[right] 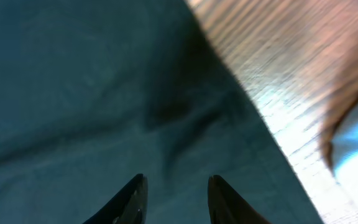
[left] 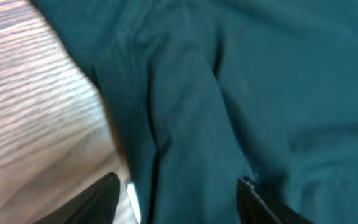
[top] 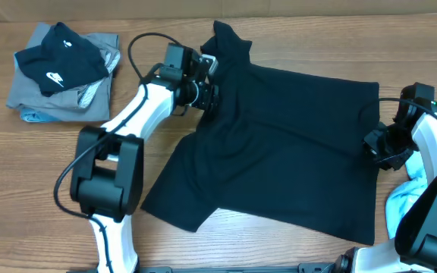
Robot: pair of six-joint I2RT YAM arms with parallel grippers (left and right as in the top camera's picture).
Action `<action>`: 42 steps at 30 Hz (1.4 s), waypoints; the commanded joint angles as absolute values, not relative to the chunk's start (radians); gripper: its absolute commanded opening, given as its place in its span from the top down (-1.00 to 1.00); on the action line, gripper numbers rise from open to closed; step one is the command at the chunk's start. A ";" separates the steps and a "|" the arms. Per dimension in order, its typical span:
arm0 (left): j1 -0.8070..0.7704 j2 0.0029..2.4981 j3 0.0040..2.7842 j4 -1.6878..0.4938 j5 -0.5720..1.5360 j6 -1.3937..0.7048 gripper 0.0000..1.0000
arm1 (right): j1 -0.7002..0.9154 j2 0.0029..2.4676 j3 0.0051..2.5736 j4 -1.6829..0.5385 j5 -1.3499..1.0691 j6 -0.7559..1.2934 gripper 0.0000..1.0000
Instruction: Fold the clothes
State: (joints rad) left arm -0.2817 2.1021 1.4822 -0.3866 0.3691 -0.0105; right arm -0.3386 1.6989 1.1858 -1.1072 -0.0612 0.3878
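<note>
Across the middle and right of the table (top: 36,189) lies the black T-shirt (top: 279,152), spread mostly flat and wrinkled, with one part bunched up at its far left end. From overhead, the left gripper (top: 205,89) sits at that bunched end and the right gripper (top: 379,148) at the shirt's right edge, but their spread cannot be read from there. The wrist views settle it. The left fingers (left: 98,199) stand wide apart over a raised ridge of fabric beside bare wood, holding nothing. The right fingers (right: 132,199) are parted less widely above cloth near the shirt's edge, also holding nothing. Only the overhead view shows the table's far left, where a smaller black garment (top: 63,61) with a white logo tops a pile of grey garments (top: 29,95), well apart from the shirt. A light blue cloth (top: 404,201) lies beside the right arm, partly hidden by it
</note>
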 commanded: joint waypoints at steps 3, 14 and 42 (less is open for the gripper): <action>-0.281 2.172 1.499 -0.307 0.323 -0.095 -0.16 | -0.336 1.683 1.200 -1.106 -0.110 0.335 0.30; -0.273 2.211 1.508 -0.263 0.323 -0.189 0.92 | -0.336 1.683 1.200 -1.101 -0.110 0.336 0.30; 0.004 2.113 1.705 -1.033 0.224 -0.011 -0.07 | -0.336 1.683 1.199 -1.072 -0.133 0.336 -0.18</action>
State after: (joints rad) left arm 0.0059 2.1227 1.7596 -1.0237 0.2752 -0.0570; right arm -0.3386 1.6989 1.1858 -1.0718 -0.1272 0.3367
